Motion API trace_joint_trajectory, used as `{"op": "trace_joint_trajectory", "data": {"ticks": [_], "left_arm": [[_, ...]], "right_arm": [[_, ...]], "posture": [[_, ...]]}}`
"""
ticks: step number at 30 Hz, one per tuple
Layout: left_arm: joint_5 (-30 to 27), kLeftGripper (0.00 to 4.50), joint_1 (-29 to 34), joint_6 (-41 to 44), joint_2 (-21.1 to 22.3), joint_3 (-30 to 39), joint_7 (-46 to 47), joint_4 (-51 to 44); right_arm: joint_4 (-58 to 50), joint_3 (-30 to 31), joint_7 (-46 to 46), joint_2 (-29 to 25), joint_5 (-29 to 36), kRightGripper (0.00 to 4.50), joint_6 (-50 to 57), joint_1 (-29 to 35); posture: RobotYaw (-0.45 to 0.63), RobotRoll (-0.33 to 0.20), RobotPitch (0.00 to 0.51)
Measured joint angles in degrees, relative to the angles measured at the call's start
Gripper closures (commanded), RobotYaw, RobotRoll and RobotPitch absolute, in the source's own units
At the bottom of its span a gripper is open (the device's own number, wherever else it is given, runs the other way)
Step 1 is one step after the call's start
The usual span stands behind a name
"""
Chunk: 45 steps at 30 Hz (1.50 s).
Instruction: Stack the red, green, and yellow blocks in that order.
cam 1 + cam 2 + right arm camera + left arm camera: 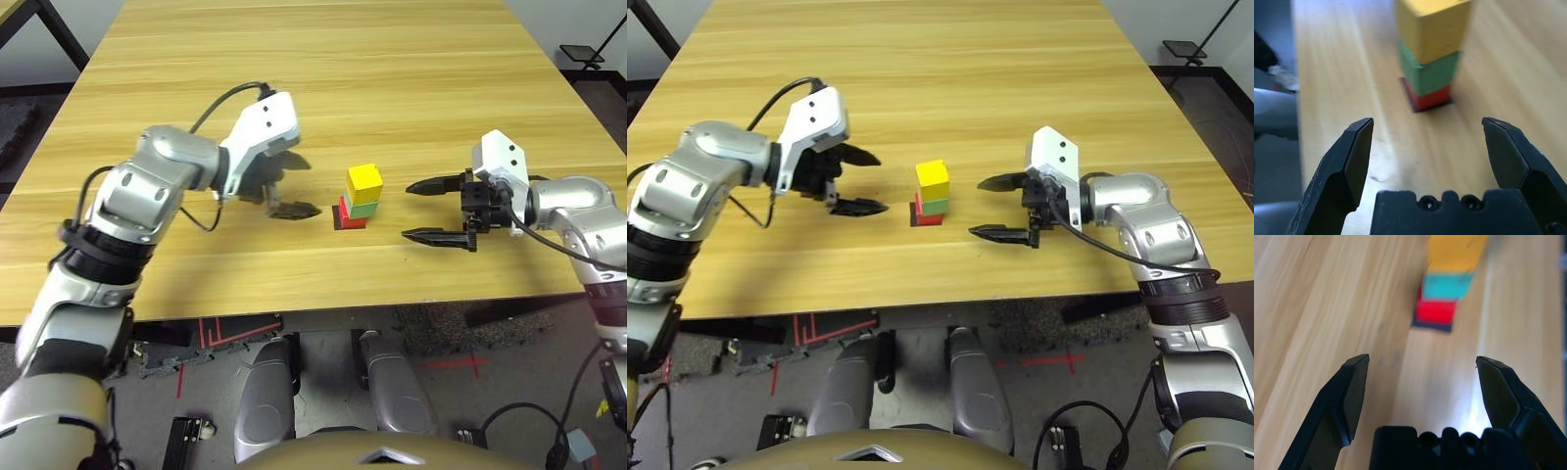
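Stack looks done: yellow block (933, 174) is set on green block (935, 205), red block (926, 217) underneath; left gripper (860, 181) and right gripper (998, 207) are spread wide, nothing gripped, so it's kept clear.

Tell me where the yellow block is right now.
In the head views, the yellow block tops the stack, resting on the green block above the red block, mid-table between the left gripper and right gripper.

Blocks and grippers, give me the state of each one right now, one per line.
red block: bottom of the stack, on the black patch
green block: stacked on the red
yellow block: on top, free of both grippers
left gripper: open, empty, beside the stack
right gripper: open, empty, on the stack's other side
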Motion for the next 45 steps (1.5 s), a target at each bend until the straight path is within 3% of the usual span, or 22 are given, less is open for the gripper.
{"op": "trace_joint_trajectory", "data": {"ticks": [7,12,19,22,29,37,45], "left_arm": [[4.7,0.06,-1.3,-2.3,-6.1,8.1,16.8,13.6],[8.3,0.06,1.6,-1.2,-10.6,13.0,31.2,13.0],[13.5,0.06,11.7,-7.2,-21.7,23.4,57.7,5.0],[15.1,0.06,15.7,-7.8,-23.2,26.4,64.0,0.2],[15.3,0.06,20.8,-7.8,-23.5,30.5,67.9,-4.2],[15.2,0.06,23.1,-7.8,-24.8,30.1,67.7,-5.0],[15.1,0.06,26.5,-7.7,-25.2,29.8,67.2,-7.3]], "right_arm": [[15.7,-4.3,-5.8,-0.2,-3.2,0.0,-4.4,-9.4],[17.4,-6.5,-12.7,2.5,-4.1,0.0,-4.8,-9.7],[18.2,-12.9,-35.7,11.3,-7.3,0.0,-7.8,-9.0],[18.0,-15.5,-44.1,13.7,-8.3,0.0,-9.4,-8.2],[18.3,-21.2,-55.8,14.1,-8.6,0.0,-12.5,-5.3],[23.6,-25.1,-58.6,9.3,-8.6,0.0,-16.1,-3.7],[27.4,-26.5,-58.8,7.9,-8.3,0.0,-18.0,-1.4]], "posture": [[0.29,0.035,0.184],[0.28,0.036,0.191],[0.26,0.041,0.212],[0.26,0.047,0.22],[0.25,0.049,0.225],[0.24,0.042,0.231],[0.22,0.055,0.242]]}}
